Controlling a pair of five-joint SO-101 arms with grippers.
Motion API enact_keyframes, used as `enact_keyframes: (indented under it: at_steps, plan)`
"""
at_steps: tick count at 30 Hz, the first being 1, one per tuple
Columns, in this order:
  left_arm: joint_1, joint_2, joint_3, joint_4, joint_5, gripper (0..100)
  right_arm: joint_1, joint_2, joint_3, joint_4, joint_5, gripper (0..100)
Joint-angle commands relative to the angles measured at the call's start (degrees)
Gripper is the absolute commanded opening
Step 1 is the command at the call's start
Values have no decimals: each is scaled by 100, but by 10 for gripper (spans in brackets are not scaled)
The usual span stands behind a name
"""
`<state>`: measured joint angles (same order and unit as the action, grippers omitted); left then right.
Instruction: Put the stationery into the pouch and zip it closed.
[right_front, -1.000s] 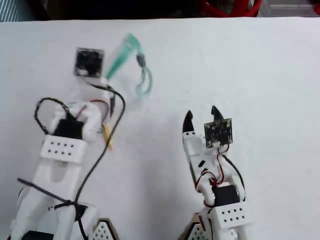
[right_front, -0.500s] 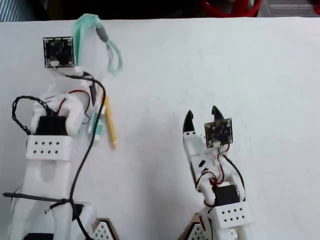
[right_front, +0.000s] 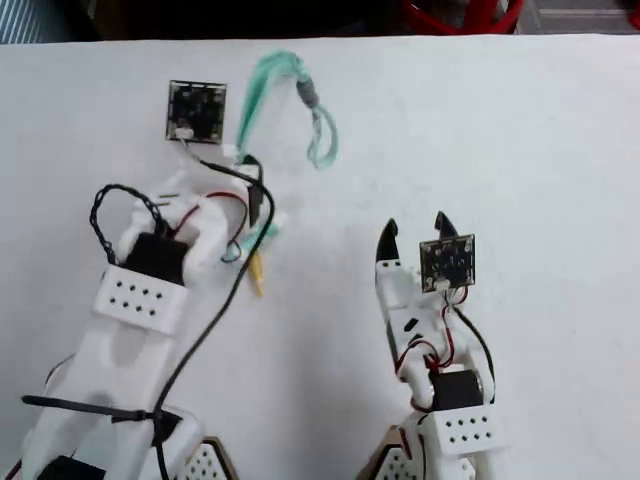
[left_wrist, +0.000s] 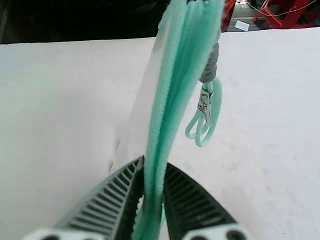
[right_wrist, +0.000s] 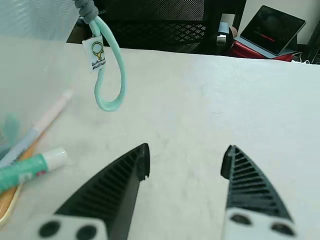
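Note:
My left gripper (left_wrist: 150, 180) is shut on the mint-green zipper edge of the clear pouch (left_wrist: 175, 85) and holds it up off the table. In the high view the pouch (right_front: 260, 90) hangs at the back left, with its green wrist loop (right_front: 322, 145) dangling beside it. A yellow pencil end (right_front: 257, 277) and a green tube (right_front: 262, 236) show under the left arm. On the table outside the pouch, the right wrist view shows a pale pen (right_wrist: 47, 117), the green tube (right_wrist: 30, 167) and the pencil (right_wrist: 10, 200). My right gripper (right_front: 414, 225) stands open to the right, nothing between its fingers.
The white table (right_front: 520, 150) has free room to the right and behind the right gripper. Its far edge (right_front: 400, 38) runs along the back, with dark and red objects beyond it. Black cables (right_front: 215, 300) trail along the left arm.
The left arm swung left with the pouch, then back to the right, and the pouch and its loop swayed along. The right arm shifted slightly and stayed open.

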<state>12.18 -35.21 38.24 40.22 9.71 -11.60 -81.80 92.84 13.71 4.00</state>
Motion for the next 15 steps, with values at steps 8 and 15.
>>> enact_keyframes:
  at_steps: [8,15]
  plan:
    - [136,-145,-1090,624,264,24,48,-84,-70,-13,53,230]
    - [-629,-154,-2031,1160,255,24,48,-84,-70,-4,53,230]
